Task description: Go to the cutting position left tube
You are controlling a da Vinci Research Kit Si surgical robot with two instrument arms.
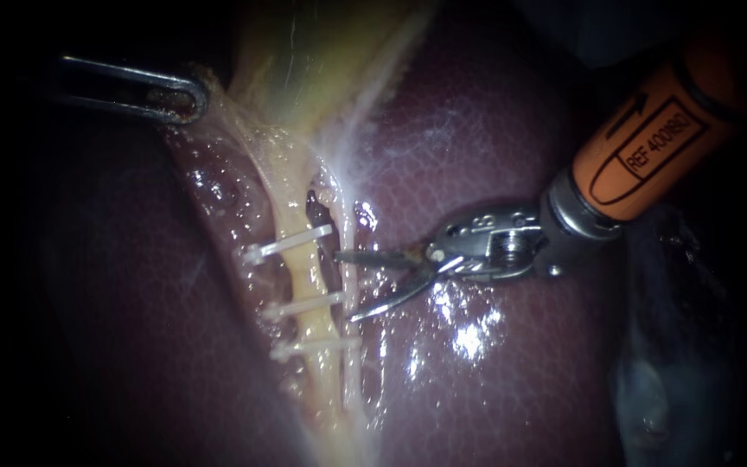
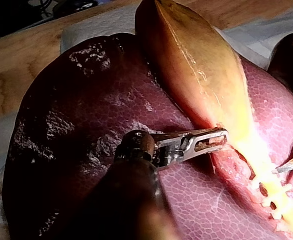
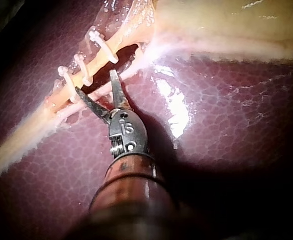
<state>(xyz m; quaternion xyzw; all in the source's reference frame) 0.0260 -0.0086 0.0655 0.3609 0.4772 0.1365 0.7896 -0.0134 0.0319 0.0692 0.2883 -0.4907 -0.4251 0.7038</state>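
- Closest to the endoscope is the orange-sleeved shaft of the right instrument, which comes in from the upper right and ends in two thin blades.
- Those blades stand spread apart with nothing pinched between them. One tip lies just beside the end of the top clip, the other near the end of the middle clip.
- Down the middle of the endoscope view runs the left tube, yellowish and lying on the liver. Three white clips cross it, the lowest clip just below the other two.
- At the tube's right side, the blade tips bracket the stretch between the top and middle clips — near it, not around it.
- Just right of the clipped tube runs a thinner pale tube, and the blade tips reach it.
- At the upper left, the left instrument has its jaws clamped on the edge of the gallbladder — the left wrist view shows pale tissue pinched from both sides.
- Wet glints show on the liver below the right instrument's wrist.
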